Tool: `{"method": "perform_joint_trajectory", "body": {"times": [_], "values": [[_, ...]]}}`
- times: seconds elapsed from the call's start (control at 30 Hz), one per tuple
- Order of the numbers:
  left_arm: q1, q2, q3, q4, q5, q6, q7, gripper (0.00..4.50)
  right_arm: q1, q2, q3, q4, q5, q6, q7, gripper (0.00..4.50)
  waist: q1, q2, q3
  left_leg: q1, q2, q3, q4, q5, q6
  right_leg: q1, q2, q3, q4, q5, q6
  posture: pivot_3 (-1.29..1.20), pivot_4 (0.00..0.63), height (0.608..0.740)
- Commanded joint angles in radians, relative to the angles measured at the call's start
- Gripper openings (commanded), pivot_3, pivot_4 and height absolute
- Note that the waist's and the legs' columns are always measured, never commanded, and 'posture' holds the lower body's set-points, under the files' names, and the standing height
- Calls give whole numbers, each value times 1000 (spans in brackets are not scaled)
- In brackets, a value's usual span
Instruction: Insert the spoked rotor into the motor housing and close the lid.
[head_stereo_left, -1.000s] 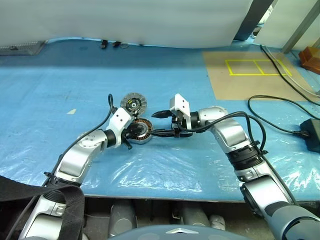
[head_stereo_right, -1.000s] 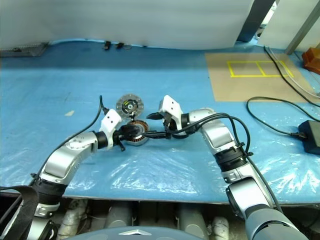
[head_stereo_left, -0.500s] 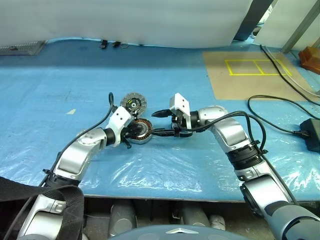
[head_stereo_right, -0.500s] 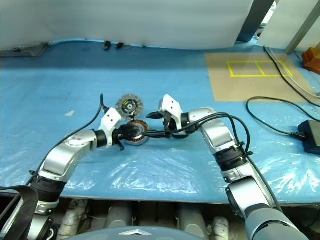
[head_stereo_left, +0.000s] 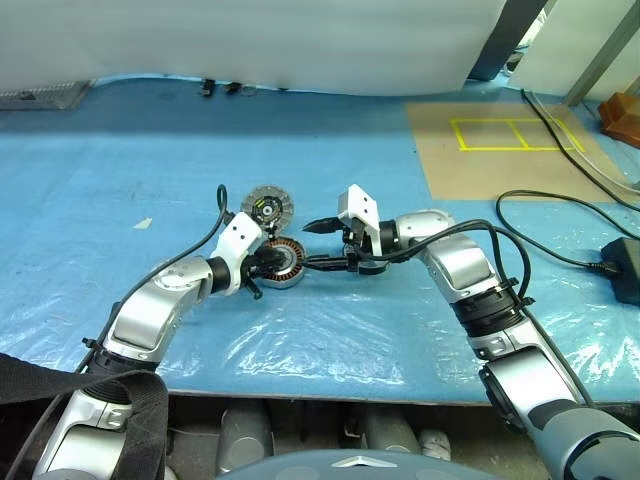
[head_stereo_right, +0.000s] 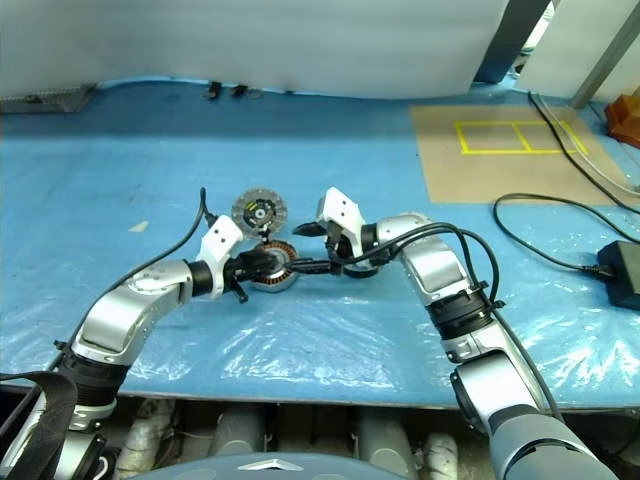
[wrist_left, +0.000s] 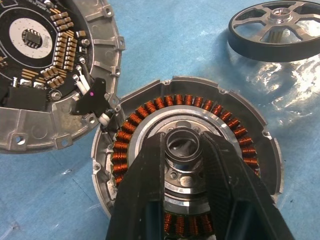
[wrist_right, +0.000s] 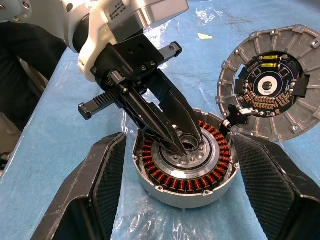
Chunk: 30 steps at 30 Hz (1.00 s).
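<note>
The left end effector (wrist_left: 186, 150) is pinching the dark central hub of the shallow round silver motor housing (wrist_left: 250, 130) with its ring of copper windings, while the right end effector (wrist_right: 181, 170) is held open to the right of the can, above the table. The housing is holding nothing but its windings. The black spoked rotor (wrist_left: 277, 27) is lying flat on the blue table (head_stereo_left: 150, 130), just beyond the housing, and the ribbed silver-grey lid (wrist_right: 272, 95) is lying circuit-face up, touching the housing's rim.

Blue-sheeted table (head_stereo_left: 120, 150), motor housing (wrist_right: 186, 170), lid (wrist_right: 272, 95)
</note>
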Motion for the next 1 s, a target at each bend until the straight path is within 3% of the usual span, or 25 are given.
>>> {"method": "perform_joint_trajectory", "body": {"times": [0.03,0.47,0.6,0.83,1.0], "values": [[5,15,8,-31,-4,4,-5,711,-25,5,-3,-12,5,-17,3,3548,0,0,0,0,0,0,0,0,0,0,0,0,0,0,0,0,150,740],[16,19,19,-51,-23,27,-7,711,-31,11,0,2,-9,-34,5,3548,0,0,0,0,0,0,-1,0,0,0,0,0,0,0,0,0,150,740],[28,-20,74,-85,-82,41,12,2011,-33,15,2,12,-15,-44,6,3521,0,0,0,-1,0,0,-1,0,0,-1,0,0,0,0,0,0,150,740],[73,-11,153,-170,-164,86,18,2011,-34,18,4,33,-22,-62,7,3521,-2,0,0,-4,0,0,0,0,0,-3,0,-1,-1,0,0,0,150,740],[88,-20,150,-168,-151,64,49,788,-32,20,7,40,-27,-71,9,3521,0,0,0,-5,0,0,0,0,0,-3,0,-2,-1,0,0,0,150,740]]}}
